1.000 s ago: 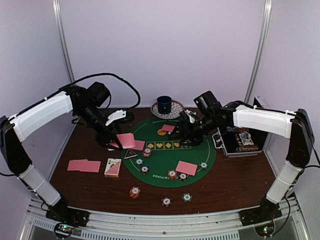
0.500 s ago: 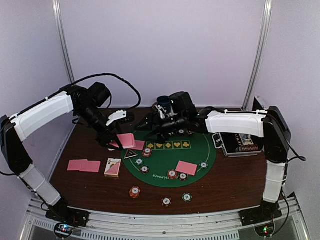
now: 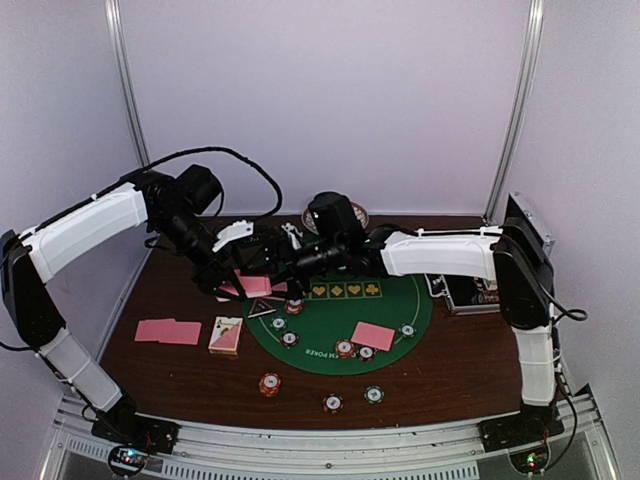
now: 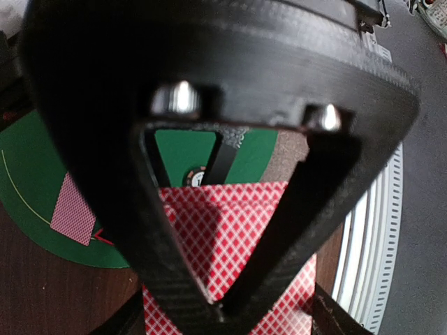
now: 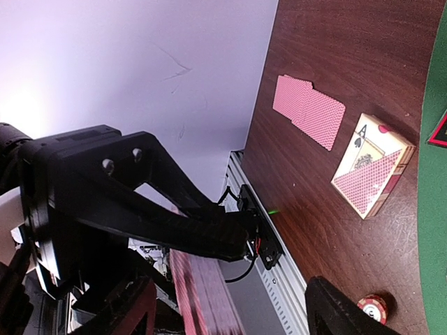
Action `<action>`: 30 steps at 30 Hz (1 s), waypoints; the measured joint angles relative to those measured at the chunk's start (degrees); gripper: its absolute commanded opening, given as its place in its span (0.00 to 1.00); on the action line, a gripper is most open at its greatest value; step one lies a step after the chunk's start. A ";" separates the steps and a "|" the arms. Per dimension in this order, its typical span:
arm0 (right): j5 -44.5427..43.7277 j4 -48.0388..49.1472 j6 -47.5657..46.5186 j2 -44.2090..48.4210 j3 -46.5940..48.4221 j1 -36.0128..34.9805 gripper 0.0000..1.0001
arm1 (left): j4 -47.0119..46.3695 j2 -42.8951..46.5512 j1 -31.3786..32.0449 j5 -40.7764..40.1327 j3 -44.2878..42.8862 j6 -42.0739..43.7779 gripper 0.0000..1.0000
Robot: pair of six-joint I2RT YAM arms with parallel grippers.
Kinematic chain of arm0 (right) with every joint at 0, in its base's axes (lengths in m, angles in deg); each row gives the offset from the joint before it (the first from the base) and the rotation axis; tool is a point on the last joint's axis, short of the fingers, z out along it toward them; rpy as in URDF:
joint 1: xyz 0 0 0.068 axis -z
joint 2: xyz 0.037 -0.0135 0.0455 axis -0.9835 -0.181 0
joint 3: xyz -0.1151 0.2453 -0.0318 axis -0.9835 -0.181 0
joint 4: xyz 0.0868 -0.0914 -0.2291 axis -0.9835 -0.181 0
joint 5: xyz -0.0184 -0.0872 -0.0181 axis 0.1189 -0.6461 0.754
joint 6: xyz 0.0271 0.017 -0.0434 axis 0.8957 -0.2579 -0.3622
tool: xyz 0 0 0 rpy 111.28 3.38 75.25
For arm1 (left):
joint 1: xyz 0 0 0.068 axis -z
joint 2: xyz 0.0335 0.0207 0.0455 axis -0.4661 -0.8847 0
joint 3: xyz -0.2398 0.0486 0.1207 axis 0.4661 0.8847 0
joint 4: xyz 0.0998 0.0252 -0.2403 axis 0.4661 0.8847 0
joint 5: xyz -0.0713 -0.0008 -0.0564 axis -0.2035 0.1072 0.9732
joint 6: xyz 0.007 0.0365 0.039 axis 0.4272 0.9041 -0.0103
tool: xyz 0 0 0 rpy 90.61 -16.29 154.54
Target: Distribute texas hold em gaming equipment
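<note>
Left gripper (image 3: pixel 226 286) is clamped on pink-backed card stack (image 3: pixel 252 283), held over left rim of green mat (image 3: pixel 405 300). Stack near flat, backs up, sticks out of fingers toward mat. You read its long axis as roughly left-right in top view. Right arm stretches across mat. Right gripper (image 5: pixel 230 310) has jaws spread wide, one finger either side of stack's edge; you can't tell contact. Two-card pair (image 3: pixel 168 331) flat on wood at far left, overlapped, long axis left-right. Single card (image 3: pixel 372 336) flat on mat, slightly skewed.

The left jaws pinch pink-backed cards (image 3: pixel 252 283).
</note>
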 measured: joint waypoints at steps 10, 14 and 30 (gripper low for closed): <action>2.73 2.08 2.75 -2.80 0.74 -0.22 0.64 | 0.02 0.00 0.00 -0.02 0.00 0.00 0.00; 3.63 3.30 3.06 -2.80 0.22 0.26 0.55 | 0.02 0.00 0.02 -0.04 0.02 0.00 0.00; 5.09 2.34 1.27 1.95 -4.35 2.36 0.39 | 0.02 -0.02 0.00 -0.31 0.02 0.00 0.00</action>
